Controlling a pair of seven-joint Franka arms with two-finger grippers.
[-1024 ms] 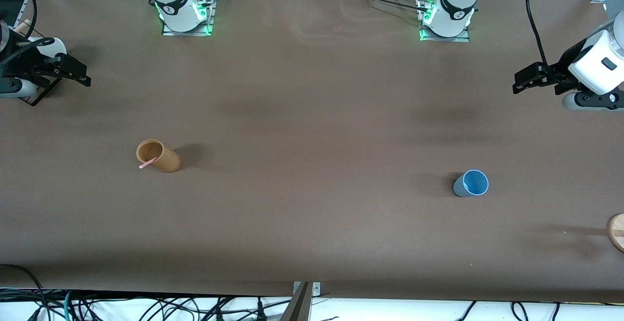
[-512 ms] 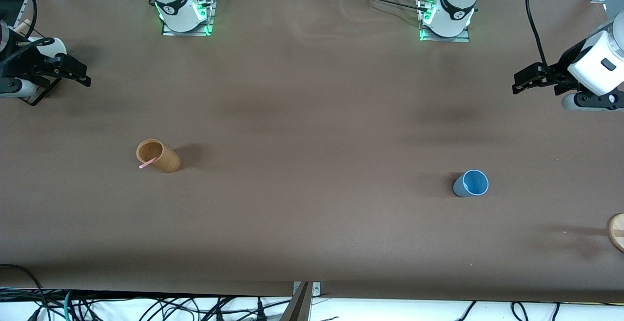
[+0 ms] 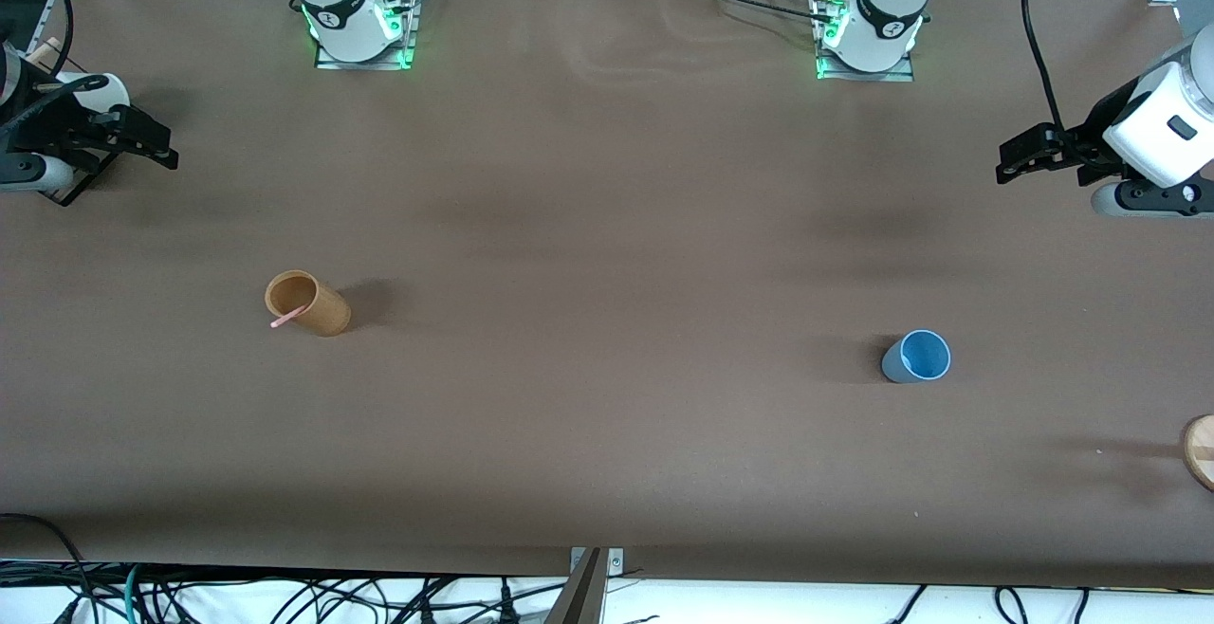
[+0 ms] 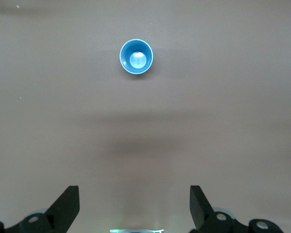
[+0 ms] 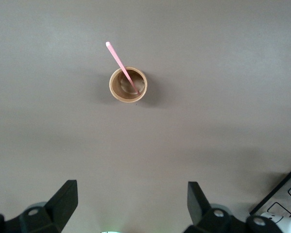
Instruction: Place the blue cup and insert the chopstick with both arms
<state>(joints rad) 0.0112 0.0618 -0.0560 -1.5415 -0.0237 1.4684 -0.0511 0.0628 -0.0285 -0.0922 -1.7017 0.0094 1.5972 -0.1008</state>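
Note:
The light-blue cup (image 3: 917, 357) stands upright on the brown table toward the left arm's end; it also shows in the left wrist view (image 4: 136, 57), empty. The pink chopstick (image 3: 287, 317) leans in a tan-brown cup (image 3: 308, 302) toward the right arm's end; in the right wrist view the chopstick (image 5: 120, 64) sticks out of that cup (image 5: 128, 85). My left gripper (image 3: 1015, 161) hangs open and empty high over the table's left-arm end (image 4: 134, 204). My right gripper (image 3: 156, 145) hangs open and empty over the right-arm end (image 5: 132, 201).
A round wooden disc (image 3: 1201, 450) lies at the table's edge at the left arm's end, nearer the front camera than the blue cup. A black-framed stand (image 3: 71, 183) sits under the right gripper. Cables hang along the table's near edge.

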